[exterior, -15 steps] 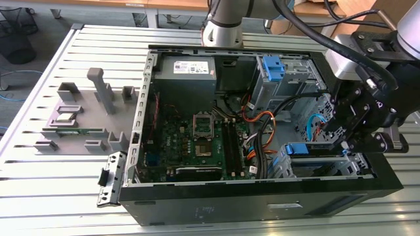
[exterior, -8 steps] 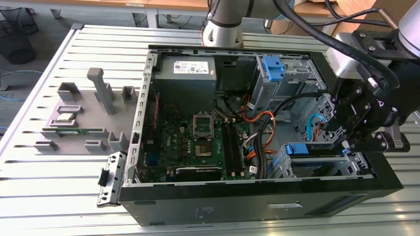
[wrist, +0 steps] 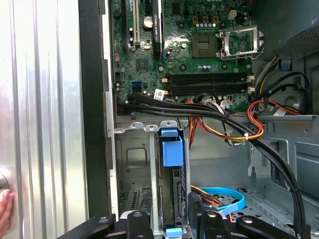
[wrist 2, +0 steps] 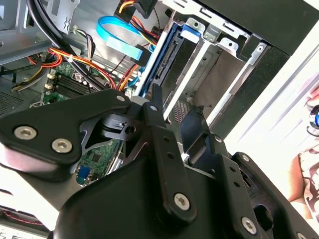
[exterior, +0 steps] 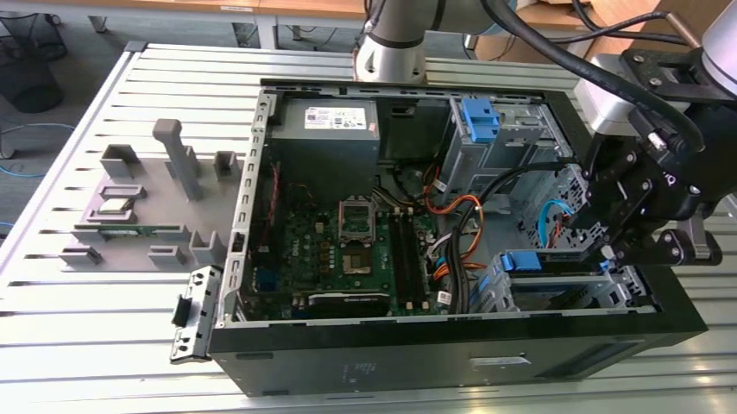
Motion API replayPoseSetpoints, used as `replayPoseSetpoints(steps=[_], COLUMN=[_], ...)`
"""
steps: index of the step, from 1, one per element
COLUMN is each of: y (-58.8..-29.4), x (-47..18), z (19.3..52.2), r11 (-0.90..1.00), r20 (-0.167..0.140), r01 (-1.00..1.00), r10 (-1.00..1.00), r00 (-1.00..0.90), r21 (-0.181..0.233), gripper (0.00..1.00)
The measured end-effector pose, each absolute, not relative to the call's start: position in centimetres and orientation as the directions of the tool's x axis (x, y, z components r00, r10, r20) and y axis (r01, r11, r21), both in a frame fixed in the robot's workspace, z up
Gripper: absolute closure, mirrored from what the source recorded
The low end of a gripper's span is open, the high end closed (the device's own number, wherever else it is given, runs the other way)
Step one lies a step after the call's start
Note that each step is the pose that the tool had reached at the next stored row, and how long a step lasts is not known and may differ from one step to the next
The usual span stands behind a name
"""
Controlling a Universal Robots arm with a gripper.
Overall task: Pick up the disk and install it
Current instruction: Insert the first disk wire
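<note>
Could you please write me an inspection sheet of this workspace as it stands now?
Surface: slatted metal table, carrying an open computer case.
Job's things: the disk stands on edge in the drive cage.
Clutter: grey fixture blocks at the exterior view's left.
End effector: down at the drive cage, close to the disk; contact unclear.
Cables: black bundle, orange-red wires, blue flat cable inside the case.
Surroundings: a person's hand at the table edge.

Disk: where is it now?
In the exterior view, the disk sits in the drive cage at the exterior view's right, next to the gripper.
</note>
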State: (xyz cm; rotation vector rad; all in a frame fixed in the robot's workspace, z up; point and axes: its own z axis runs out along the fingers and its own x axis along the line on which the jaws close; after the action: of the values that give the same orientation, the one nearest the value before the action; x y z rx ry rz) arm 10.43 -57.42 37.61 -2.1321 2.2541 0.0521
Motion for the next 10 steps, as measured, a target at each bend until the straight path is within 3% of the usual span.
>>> replayPoseSetpoints(steps=[10], y=[-57.08], x=[10.79], z=[37.61], r11=[0.056], r20=[-0.056], r01=[-0.998], r10=[-0.997], r00=[-0.055], r21=[-0.002], gripper=[0.58])
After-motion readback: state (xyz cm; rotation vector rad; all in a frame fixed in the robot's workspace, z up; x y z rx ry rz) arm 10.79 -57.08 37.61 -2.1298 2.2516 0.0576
